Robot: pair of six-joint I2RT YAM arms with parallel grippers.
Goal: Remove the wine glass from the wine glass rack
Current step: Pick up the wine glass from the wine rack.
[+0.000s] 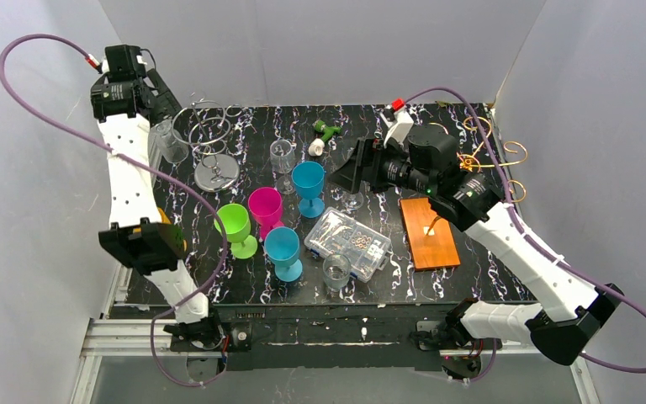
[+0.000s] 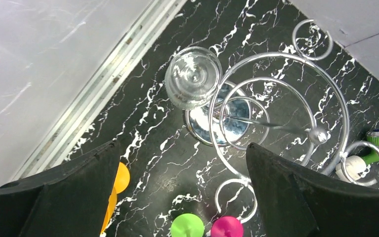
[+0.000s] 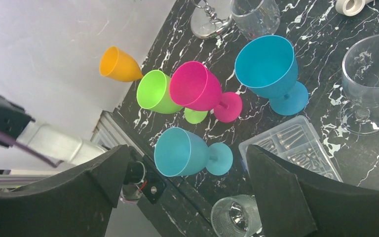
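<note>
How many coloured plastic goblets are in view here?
5. Orange goblet far left, mostly behind the left arm from above; green goblet, magenta goblet, near blue goblet and far blue goblet clustered left of the clear box. None appears fully hidden.

Glossy gold-wire wine glass rack (image 1: 471,160) (smooth wooden base (image 1: 429,240))

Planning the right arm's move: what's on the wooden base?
Only the stem of the golden rack, on the wooden base. The right arm hides its top and some scrolls.
</note>
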